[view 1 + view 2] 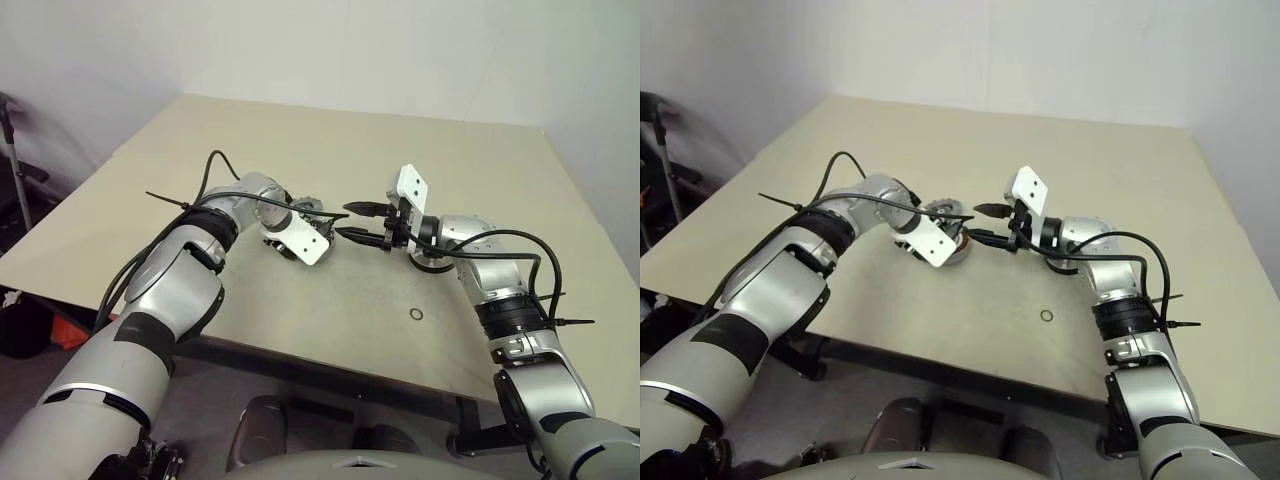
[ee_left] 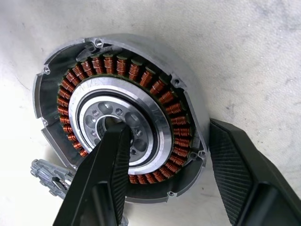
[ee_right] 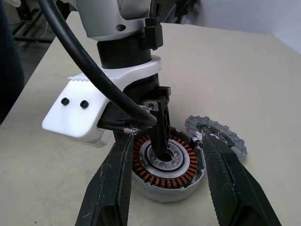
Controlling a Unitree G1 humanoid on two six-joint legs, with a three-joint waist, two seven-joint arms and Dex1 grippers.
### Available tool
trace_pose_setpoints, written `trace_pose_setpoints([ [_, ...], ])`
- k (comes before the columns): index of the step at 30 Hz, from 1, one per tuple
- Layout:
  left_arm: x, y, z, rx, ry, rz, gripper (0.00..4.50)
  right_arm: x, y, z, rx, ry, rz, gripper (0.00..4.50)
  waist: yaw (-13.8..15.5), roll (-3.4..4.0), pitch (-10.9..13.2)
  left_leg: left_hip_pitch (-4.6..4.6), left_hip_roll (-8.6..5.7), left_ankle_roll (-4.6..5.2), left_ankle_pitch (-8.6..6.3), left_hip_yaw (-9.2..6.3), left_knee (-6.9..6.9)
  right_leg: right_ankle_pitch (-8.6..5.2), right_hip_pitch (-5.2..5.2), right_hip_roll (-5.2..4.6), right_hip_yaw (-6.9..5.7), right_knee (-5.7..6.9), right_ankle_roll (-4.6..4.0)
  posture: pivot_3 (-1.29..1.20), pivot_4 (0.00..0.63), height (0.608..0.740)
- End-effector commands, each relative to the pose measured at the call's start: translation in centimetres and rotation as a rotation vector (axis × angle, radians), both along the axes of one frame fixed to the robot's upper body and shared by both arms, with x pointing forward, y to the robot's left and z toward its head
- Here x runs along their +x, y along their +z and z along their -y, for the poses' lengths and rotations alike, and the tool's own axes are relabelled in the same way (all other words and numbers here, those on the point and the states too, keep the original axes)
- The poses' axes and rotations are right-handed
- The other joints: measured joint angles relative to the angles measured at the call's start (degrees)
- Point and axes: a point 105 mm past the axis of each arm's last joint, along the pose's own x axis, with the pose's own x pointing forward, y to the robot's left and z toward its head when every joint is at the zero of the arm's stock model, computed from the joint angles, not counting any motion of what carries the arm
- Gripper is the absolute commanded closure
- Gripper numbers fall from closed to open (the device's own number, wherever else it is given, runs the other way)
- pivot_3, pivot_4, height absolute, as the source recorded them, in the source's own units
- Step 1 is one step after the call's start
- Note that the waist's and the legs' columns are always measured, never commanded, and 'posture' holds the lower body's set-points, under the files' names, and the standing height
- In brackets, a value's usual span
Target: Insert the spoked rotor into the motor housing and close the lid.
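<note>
Your left end effector (image 2: 164, 155), part open, straddles the motor housing (image 3: 168, 167) wall; right end effector (image 3: 165, 176) open, empty. Rotor insertion pending; lid (image 3: 217, 134) lies at two o'clock.

Sitting on the counter (image 1: 300, 130): the motor housing (image 3: 165, 165), with the lid (image 3: 217, 134) lying just beside it and a small ring (image 1: 416, 316) well apart, nearer the front edge.

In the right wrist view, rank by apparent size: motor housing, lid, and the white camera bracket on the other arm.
1. White bracket, though it sits nearer the camera, so this is unsure.
2. Motor housing.
3. Lid, partly hidden.
</note>
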Motion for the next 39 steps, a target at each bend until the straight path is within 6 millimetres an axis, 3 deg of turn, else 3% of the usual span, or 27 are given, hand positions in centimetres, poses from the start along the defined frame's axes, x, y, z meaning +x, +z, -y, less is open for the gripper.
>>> trace_pose_setpoints([
  [1, -1.7, 1.4, 4.8, -0.098, -0.174, 0.017, 2.35, 2.1, 0.7, 1.9, -0.08, -0.116, 0.061, 1.93, 0.16, 0.0, 0.0, -0.04, -0.08, -0.01, 0.02, 0.01, 0.0, -0.01, 0.01, -0.13, -0.06, -0.01, 0.01, 0.0, 0.0, 0.74],
  [7, -1.8, 1.4, 4.8, -0.098, -0.179, 0.012, 2.35, 2.9, 0.3, 4.1, -0.182, -0.145, 0.063, 1.93, -0.73, -0.03, 0.02, -0.25, -0.4, 0.3, 0.06, 0.1, 0.0, -0.04, -0.09, -0.51, -0.13, 0.0, 0.1, 0.0, 0.0, 0.74],
  [12, -2.1, 1.4, 5.1, -0.098, -0.193, 0.004, 2.35, 4.5, 1.2, 5.3, -0.207, -0.239, 0.122, 1.93, -1.58, -0.03, 0.02, -0.38, -0.38, 0.31, 0.08, 0.08, 0.0, -0.1, -0.33, -0.5, -0.18, 0.28, 0.2, 0.0, 0.0, 0.74],
  [18, -2.8, 1.0, 5.4, -0.092, -0.224, -0.027, 2.35, 7.3, 4.7, 7.3, -0.144, -0.455, 0.237, 1.93, -1.75, -0.02, 0.02, -0.46, -0.4, 0.37, 0.12, 0.08, 0.0, -0.11, -0.4, -0.52, -0.18, 0.29, 0.2, 0.0, 0.0, 0.74],
  [31, -3.4, 0.5, 5.1, -0.079, -0.239, -0.061, 2.35, 7.4, 4.9, 6.1, -0.097, -0.431, 0.252, 1.93, -1.76, -0.02, 0.02, -0.73, -0.39, 0.8, 0.1, 0.09, 0.09, -0.11, -0.65, -0.52, -0.2, 0.38, 0.2, 0.0, 0.0, 0.74],
  [37, -3.1, 0.3, 4.5, -0.086, -0.189, -0.069, 0.44, 7.4, 5.1, 5.8, -0.081, -0.421, 0.253, 1.93, -1.88, -0.02, 0.02, -0.74, -0.37, 0.81, 0.1, 0.09, 0.1, -0.11, -0.67, -0.52, -0.2, 0.39, 0.19, 0.0, 0.0, 0.74],
  [39, -3.1, 0.3, 4.3, -0.094, -0.177, -0.077, 0.44, 7.4, 5.0, 5.7, -0.081, -0.419, 0.252, 1.93, -1.95, -0.01, 0.02, -0.74, -0.36, 0.8, 0.1, 0.09, 0.1, -0.11, -0.67, -0.51, -0.2, 0.39, 0.19, 0.0, 0.0, 0.74],
])
